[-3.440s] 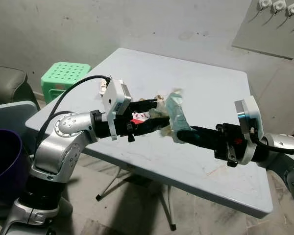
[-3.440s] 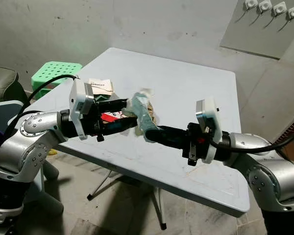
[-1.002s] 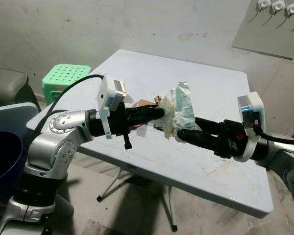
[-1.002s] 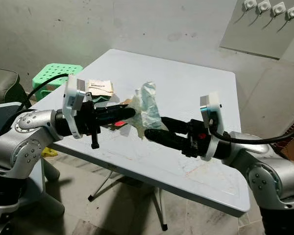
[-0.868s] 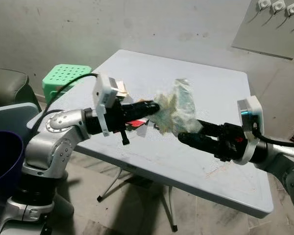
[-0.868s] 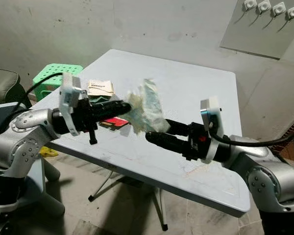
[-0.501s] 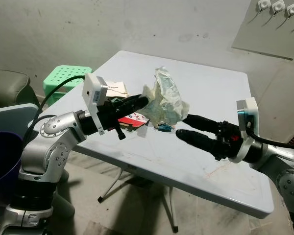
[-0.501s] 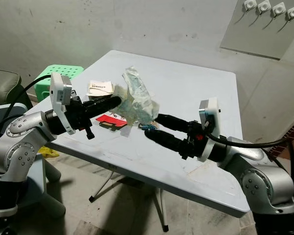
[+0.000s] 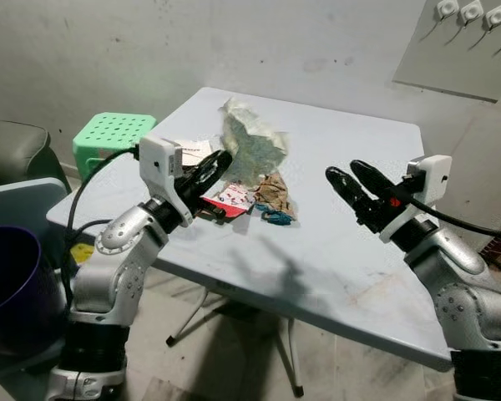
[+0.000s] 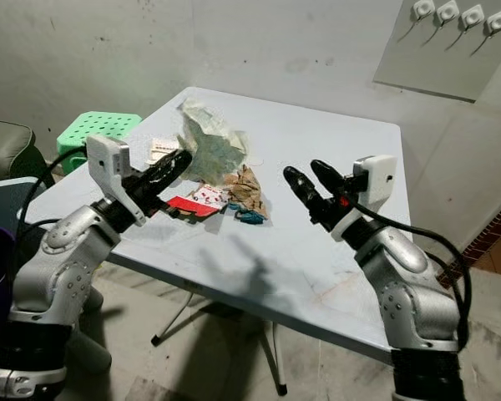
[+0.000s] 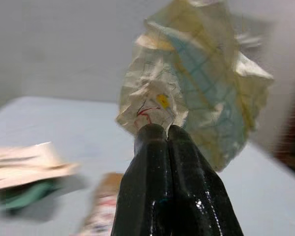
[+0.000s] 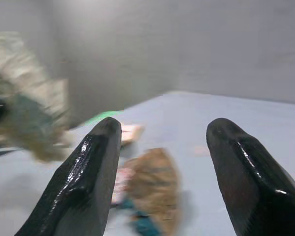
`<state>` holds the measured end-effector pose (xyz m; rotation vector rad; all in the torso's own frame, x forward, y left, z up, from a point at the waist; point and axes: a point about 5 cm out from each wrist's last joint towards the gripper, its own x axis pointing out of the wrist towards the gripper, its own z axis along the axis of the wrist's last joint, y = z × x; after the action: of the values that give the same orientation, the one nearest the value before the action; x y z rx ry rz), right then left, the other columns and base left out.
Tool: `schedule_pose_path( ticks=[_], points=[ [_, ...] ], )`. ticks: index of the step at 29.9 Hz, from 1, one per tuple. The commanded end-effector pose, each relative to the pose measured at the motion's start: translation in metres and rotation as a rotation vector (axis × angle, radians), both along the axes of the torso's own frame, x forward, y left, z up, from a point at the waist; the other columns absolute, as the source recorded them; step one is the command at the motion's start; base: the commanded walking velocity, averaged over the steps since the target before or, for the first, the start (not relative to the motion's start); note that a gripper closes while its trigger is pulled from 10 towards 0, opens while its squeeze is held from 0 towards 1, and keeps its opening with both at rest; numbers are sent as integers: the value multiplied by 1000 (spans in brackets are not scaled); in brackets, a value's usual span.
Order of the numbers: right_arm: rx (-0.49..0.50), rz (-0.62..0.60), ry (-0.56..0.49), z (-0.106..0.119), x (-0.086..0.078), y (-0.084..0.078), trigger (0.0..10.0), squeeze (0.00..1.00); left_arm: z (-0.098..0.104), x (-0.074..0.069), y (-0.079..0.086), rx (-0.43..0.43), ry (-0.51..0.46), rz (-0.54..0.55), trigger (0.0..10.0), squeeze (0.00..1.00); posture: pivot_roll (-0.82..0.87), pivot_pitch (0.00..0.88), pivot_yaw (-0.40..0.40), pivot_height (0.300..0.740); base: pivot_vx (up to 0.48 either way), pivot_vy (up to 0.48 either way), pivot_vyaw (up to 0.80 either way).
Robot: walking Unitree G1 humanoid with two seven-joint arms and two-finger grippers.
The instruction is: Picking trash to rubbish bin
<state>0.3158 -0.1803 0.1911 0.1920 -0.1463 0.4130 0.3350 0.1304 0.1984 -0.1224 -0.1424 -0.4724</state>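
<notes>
My left gripper [image 9: 220, 159] is shut on a crumpled pale green and yellow wrapper [image 9: 250, 144], held up above the left part of the grey table [image 9: 334, 259]. The wrapper [image 11: 201, 88] fans out beyond the closed fingertips [image 11: 160, 135] in the left wrist view. My right gripper [image 9: 348, 175] stands open and raised over the table's right half, with nothing between its fingers [image 12: 98, 162]. On the table lie a red and white packet [image 9: 230, 200], a brown crumpled paper [image 9: 273, 190], a teal scrap [image 9: 275, 218] and a pale card [image 9: 194, 152]. A dark purple bin [image 9: 8, 284] stands at the lower left.
A green plastic stool [image 9: 110, 134] stands beyond the table's left corner. A dark chair [image 9: 12, 150] and a grey surface [image 9: 17, 196] sit at the left, above the bin. The wall rises behind the table.
My left gripper has carried the wrapper to the left, away from the right gripper. The right gripper has let go, opened and drawn back to the right. The brown paper now lies uncovered.
</notes>
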Motion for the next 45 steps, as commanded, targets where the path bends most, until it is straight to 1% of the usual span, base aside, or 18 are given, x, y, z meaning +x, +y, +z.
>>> schedule_pose_path(
  ticks=[1, 4, 5, 6, 12, 13, 14, 16, 19, 22, 25, 27, 28, 31, 34, 38, 42, 45],
  points=[
    [-33, -108, -44, 1, 5, -4, 10000, 0, 5, 10, 10, 0, -22, 184, 10000, 0, 29, 0, -29, 740, 0, 0, 0],
    [-66, -169, -53, -4, 8, -3, 10000, 0, 2, 14, 14, -24, 3, 246, 10000, 0, 28, 0, -25, 740, 0, 0, 0],
    [-62, -248, -55, -8, 9, -3, 10000, 0, 4, 13, 15, 9, -51, 300, 10000, 0, 28, 0, -24, 740, 0, 0, 0],
    [-70, -277, -64, -10, 8, -3, 10000, 0, 4, 11, 14, 28, -75, 312, 10000, 0, 29, 0, -26, 740, 0, 0, 0],
    [-74, -361, -63, -24, -2, 0, 10000, 0, -3, -1, 9, 43, -108, 293, 10000, 0, 31, 0, -22, 740, 0, 0, 0],
    [-63, -387, -52, -32, -8, 0, 10000, 0, -10, -6, 11, 44, -104, 307, 10000, 0, 35, 0, -25, 740, 0, 0, 0],
    [-63, -387, -52, -32, -8, 0, 10000, 0, -10, -6, 11, 44, -104, 307, 10000, 0, 35, 0, -25, 740, 0, 0, 0],
    [-60, -416, -34, -42, -14, 1, 10000, 0, -22, -12, 16, 13, -72, 314, 10000, 0, 33, 0, -21, 740, 0, 0, 0],
    [-82, -460, -34, -49, -20, 1, 10000, 0, -32, -18, 23, 8, -63, 359, 10000, 0, 32, 0, -21, 740, 0, 0, 0],
    [-68, -480, -31, -51, -23, 1, 10000, 0, -32, -22, 24, 35, -87, 362, 10000, 0, 30, 0, -16, 740, 0, 0, 0],
    [-75, -498, -39, -52, -27, 1, 10000, 0, -36, -27, 26, 15, -55, 361, 10000, 0, 25, 0, -17, 740, 0, 0, 0],
    [-80, -513, -36, -54, -28, 1, 10000, 0, -42, -29, 26, 56, -67, 348, 10000, 0, 28, 0, -18, 740, 0, 0, 0],
    [-87, -520, -33, -56, -28, 2, 10000, 0, -44, -28, 26, 24, -54, 362, 10000, 0, 27, 0, -20, 740, 0, 0, 0],
    [-107, -520, -28, -59, -27, 4, 10000, 0, -46, -23, 26, -3, -43, 375, 10000, 0, 18, 0, -13, 740, 0, 0, 0],
    [-121, -525, -35, -58, -25, 5, 10000, 0, -41, -17, 18, 46, -67, 346, 10000, 0, 1, 0, -1, 740, 0, 0, 0],
    [-116, -531, -34, -57, -25, 4, 10000, 0, -41, -15, 17, 58, -65, 340, 10000, 0, -5, 0, 0, 740, 0, 0, 0],
    [-126, -553, -31, -58, -25, -3, 10000, 0, -49, -13, 20, 95, -42, 373, 10000, 0, 0, 0, -12, 740, 0, 0, 0],
    [-150, -548, -23, -60, -24, -6, 10000, 0, -54, -15, 17, 109, -42, 355, 10000, 0, 0, 0, -17, 740, 0, 0, 0]
  ],
)
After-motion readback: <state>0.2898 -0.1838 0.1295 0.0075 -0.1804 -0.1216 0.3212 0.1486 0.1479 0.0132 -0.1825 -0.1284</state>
